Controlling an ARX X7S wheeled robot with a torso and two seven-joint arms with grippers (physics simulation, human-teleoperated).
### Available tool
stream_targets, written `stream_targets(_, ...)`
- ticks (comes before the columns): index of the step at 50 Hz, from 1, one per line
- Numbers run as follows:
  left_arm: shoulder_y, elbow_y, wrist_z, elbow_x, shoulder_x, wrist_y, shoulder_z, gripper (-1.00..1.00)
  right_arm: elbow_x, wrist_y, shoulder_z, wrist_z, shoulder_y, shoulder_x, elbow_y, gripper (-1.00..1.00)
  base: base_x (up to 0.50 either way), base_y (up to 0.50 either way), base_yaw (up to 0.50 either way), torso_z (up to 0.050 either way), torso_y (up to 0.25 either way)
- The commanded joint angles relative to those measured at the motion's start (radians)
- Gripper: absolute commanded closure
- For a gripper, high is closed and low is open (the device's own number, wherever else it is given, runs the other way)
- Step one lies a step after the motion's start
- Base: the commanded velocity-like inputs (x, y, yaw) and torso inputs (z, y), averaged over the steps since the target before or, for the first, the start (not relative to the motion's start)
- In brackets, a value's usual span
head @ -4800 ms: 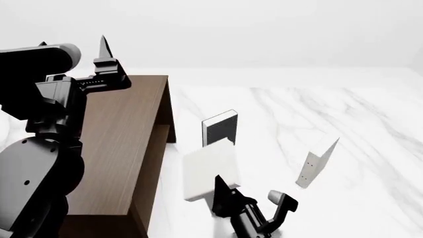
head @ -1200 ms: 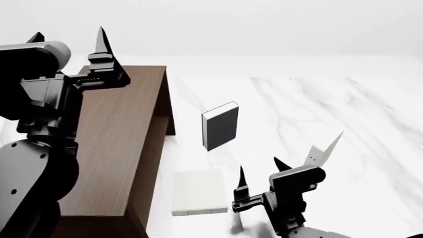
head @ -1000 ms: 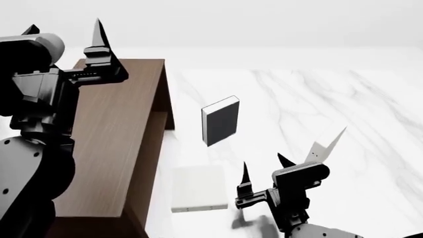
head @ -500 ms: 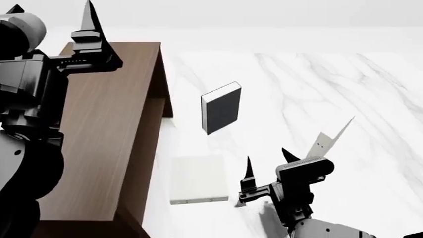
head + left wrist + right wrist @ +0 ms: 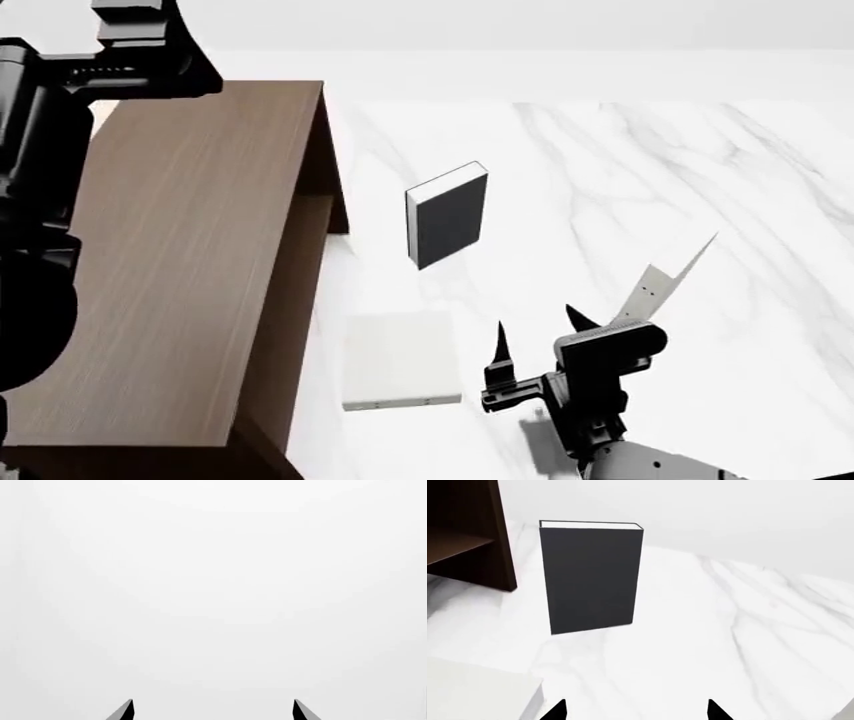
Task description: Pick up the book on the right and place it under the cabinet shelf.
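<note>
Three books stood or lay on the white marble surface point(image 5: 694, 160). One was the black-covered book point(image 5: 449, 215), upright near the cabinet point(image 5: 174, 270). Two were plain white: one white book point(image 5: 398, 360) lay flat just beside the cabinet's open face, and the book of the task point(image 5: 657, 282) stood tilted on the right, well apart from the cabinet and touched by neither pincer.

There was one cabinet — dark-brown wood grain, its inner shelf board point(image 5: 454, 547) seen from the right wrist camera.

The right pincer point(image 5: 539, 338) hovered between the flat white book and the tilted one, its two pointed fingers spread and holding nothing. The left pincer point(image 5: 212, 709) was raised above the cabinet's far end — tips apart, facing blank white.
</note>
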Motion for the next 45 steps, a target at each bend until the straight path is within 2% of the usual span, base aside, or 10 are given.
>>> stream_targets(1, -0.066, 0.015, -0.028, -0.075, -0.015, -0.071, -0.024, -1.0, 0.018, -0.004, 0.013, -0.029, -0.019, -0.012, 0.038, -1.0, 0.0, 0.0, 0.0, 0.0, 0.0)
stream_targets(25, -0.084, 0.025, -0.056, -0.121, -0.022, -0.092, -0.043, -1.0, 0.025, 0.021, 0.028, -0.057, -0.014, -0.021, 0.045, -1.0, 0.0, 0.0, 0.0, 0.0, 0.0)
stream_targets(45, -0.097, 0.022, -0.071, -0.141, -0.029, -0.095, -0.052, -1.0, 0.02, 0.053, 0.036, -0.064, 0.007, -0.017, 0.03, -1.0, 0.0, 0.0, 0.0, 0.0, -0.156)
